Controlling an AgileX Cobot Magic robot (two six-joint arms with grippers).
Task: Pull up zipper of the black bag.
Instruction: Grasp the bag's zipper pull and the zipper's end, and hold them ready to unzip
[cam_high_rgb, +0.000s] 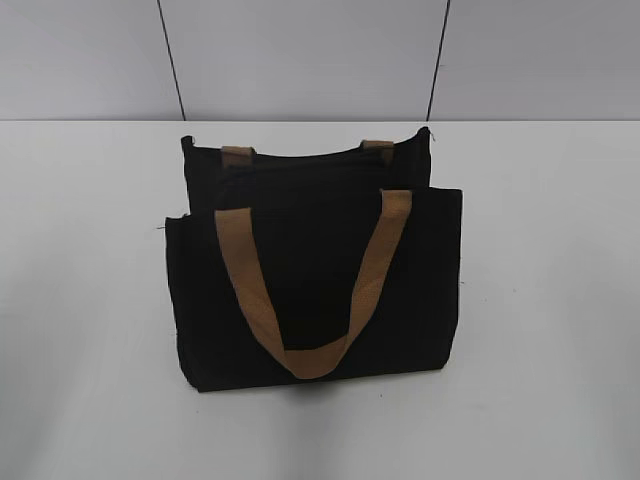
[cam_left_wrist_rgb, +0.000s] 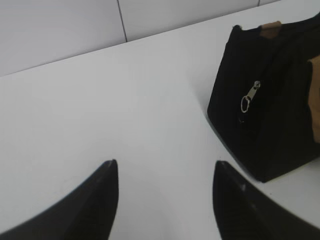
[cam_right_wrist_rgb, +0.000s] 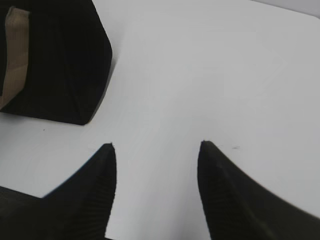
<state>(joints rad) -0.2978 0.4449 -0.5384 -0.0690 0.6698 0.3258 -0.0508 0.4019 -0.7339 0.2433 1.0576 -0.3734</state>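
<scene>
Standing upright on the white table (cam_high_rgb: 560, 300), black bag (cam_high_rgb: 315, 285) untouched, with one tan handle (cam_high_rgb: 310, 290) draped down the front panel. Left gripper (cam_left_wrist_rgb: 165, 172) parted and empty over bare table, bag ahead and to the right of the fingers, well apart from them. Zipper pull tab (cam_left_wrist_rgb: 249, 97) seen in the left wrist view, hanging part-way down the bag's end face, small and silvery with a ring at its lower end. Right gripper (cam_right_wrist_rgb: 157, 152) likewise spread, holding nothing, bag's other end ahead and to the left of its fingers, not touching. Task judged not yet begun. Principal risk: tab small and free-swinging, easily missed or nudged aside by broad fingers, or fabric pinched in place of metal. Second risk: bag soft and unsupported, likely to slide or tip toward the pull unless braced at the far end. Third: a hanging handle snagged on approach. Extent of zipper closure along the top edge cannot be told.
</scene>
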